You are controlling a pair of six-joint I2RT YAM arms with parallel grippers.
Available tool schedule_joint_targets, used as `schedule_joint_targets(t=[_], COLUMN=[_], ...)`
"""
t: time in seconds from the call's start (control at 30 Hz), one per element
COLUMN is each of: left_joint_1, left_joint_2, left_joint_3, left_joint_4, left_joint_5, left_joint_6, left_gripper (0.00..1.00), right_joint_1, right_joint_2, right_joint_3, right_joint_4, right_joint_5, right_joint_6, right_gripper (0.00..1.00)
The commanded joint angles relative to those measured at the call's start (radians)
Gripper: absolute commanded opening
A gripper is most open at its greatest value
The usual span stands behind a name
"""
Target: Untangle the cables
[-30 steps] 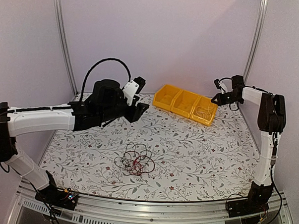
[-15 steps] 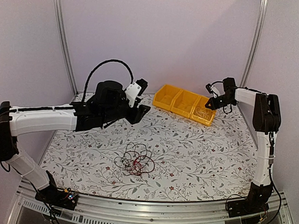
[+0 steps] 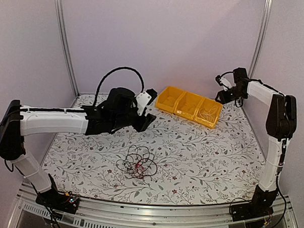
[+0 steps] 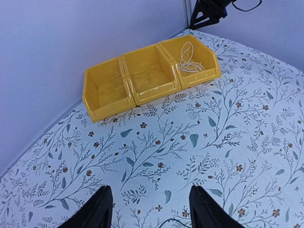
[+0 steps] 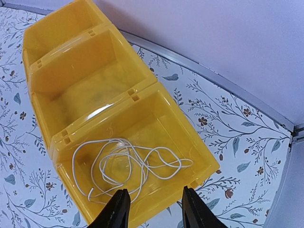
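Sitting near-centre on the desk (image 3: 215, 157): cables (image 3: 138, 164), thin black and red loops in one small knot, strands too fine to trace. A white cable (image 5: 128, 164) lies coiled in the rightmost bin (image 5: 190, 137) compartment. Left jaws part open, empty. Right jaws part open above that compartment, empty.

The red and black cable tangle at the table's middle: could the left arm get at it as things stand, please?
Probably yes: the left gripper hangs open above and just beyond the tangle, and nothing stands between them.
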Motion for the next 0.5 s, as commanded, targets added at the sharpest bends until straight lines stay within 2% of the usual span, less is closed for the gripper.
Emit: schedule_joint_targets(t=[0.0, 0.13, 0.23, 0.3, 0.37, 0.47], left_joint_1=[-0.012, -0.015, -0.016, -0.017, -0.019, -0.027], left_joint_2=[0.043, 0.059, 0.031, 0.001, -0.029, -0.077], left_joint_3=[0.040, 0.087, 0.056, 0.005, -0.049, -0.130], left_joint_4=[-0.021, -0.111, -0.146, -0.163, -0.181, -0.232], left_joint_5=[-0.078, -0.110, -0.106, -0.090, -0.054, -0.017], left_joint_6=[0.012, -0.100, -0.226, -0.320, -0.404, -0.497], left_gripper=[0.57, 0.57, 0.54, 0.53, 0.51, 0.48], right_joint_1=[-0.001, 0.013, 0.109, 0.198, 0.262, 0.274], right_joint_2=[-0.103, -0.246, -0.402, -0.501, -0.622, -0.793], right_joint_3=[0.018, -0.059, -0.213, -0.340, -0.569, -0.827], right_joint_4=[-0.034, 0.011, 0.101, 0.167, 0.303, 0.531], right_joint_5=[0.010, -0.165, -0.218, -0.212, -0.253, -0.381], right_joint_6=[0.000, 0.055, 0.082, 0.047, 0.035, 0.053], right_gripper=[0.42, 0.42, 0.42, 0.41, 0.42, 0.46])
